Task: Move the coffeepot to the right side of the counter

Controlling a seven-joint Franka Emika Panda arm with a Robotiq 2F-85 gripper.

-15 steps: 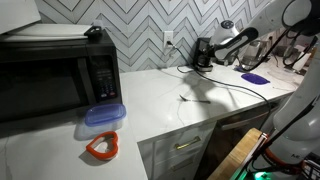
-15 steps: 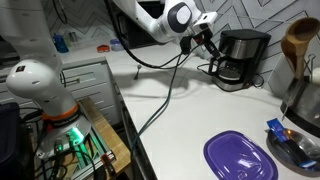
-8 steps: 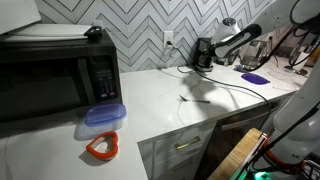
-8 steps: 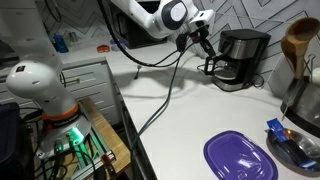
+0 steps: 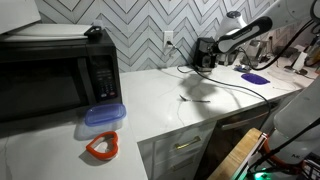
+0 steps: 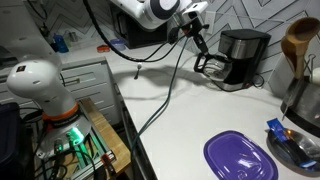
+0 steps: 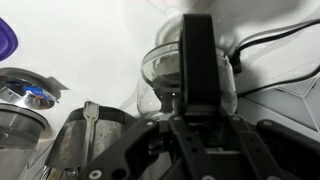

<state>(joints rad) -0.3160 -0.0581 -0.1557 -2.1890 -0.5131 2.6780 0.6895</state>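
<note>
The coffeepot (image 5: 204, 52) is a small black boxy machine standing at the back of the white counter (image 5: 160, 100), near the tiled wall. It also shows in an exterior view (image 6: 243, 55), with its dark handle sticking out toward the arm. My gripper (image 6: 203, 45) reaches down to that handle from above, and in an exterior view it (image 5: 214, 47) sits right against the machine. In the wrist view the glass carafe and its black handle (image 7: 195, 60) run straight into my gripper (image 7: 196, 118), whose jaws are shut on the handle.
A large black microwave (image 5: 55, 75) fills one end of the counter, with a blue-lidded container (image 5: 103, 116) and a red ring (image 5: 102, 147) in front. A purple lid (image 6: 240, 155), a metal bowl (image 7: 25, 95) and a wooden utensil holder (image 6: 298, 40) crowd the coffeepot's end. A black cord (image 5: 215, 85) trails across the counter.
The arm's wrist has risen and swung slightly back. The handle end has shifted a little with it. The coffeepot's body stays about where it was, and the jaws stay shut.
</note>
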